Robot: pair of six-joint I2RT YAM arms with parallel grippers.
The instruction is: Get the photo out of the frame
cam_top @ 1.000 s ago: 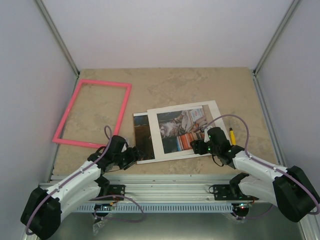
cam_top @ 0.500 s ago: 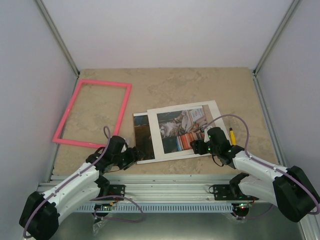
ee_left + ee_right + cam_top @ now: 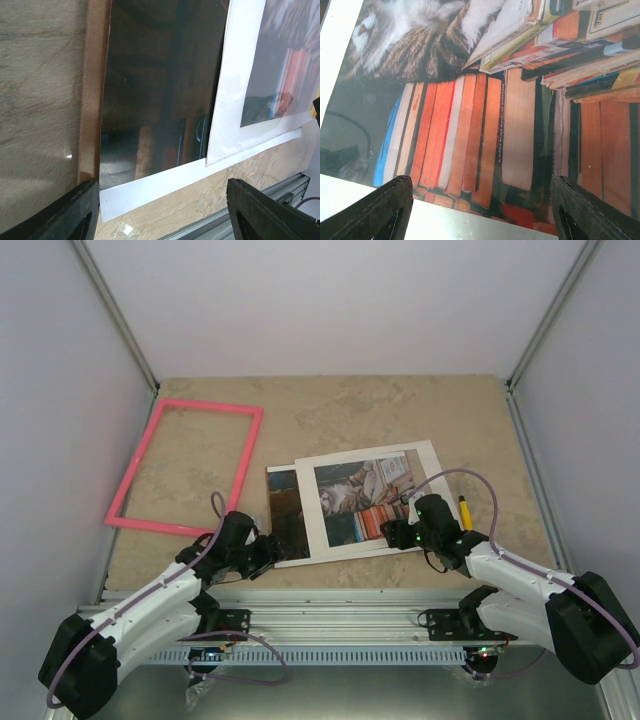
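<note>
The photo (image 3: pixel 358 498) lies flat near the middle of the table (image 3: pixel 350 410), its cat and stacked orange books showing through the window of a white mat (image 3: pixel 365 453) that rests on top of it. A dark, reflective sheet (image 3: pixel 285 515), probably the glazing, sticks out from under the mat's left side, with a strip of brown board (image 3: pixel 92 90) along its left edge in the left wrist view. The frame (image 3: pixel 135 462) sits empty on the left of the table, well apart from this stack. The left gripper (image 3: pixel 268 550) is low at the stack's near left corner with its jaws spread wide and nothing between them. The right gripper (image 3: pixel 405 532) hangs over the print's near right part, jaws likewise parted and gripping nothing; its wrist view is filled with the book spines. Whether its fingertips (image 3: pixel 375 210) touch the surface cannot be told. A small yellow object (image 3: pixel 465 510) lies just right of the mat.
</note>
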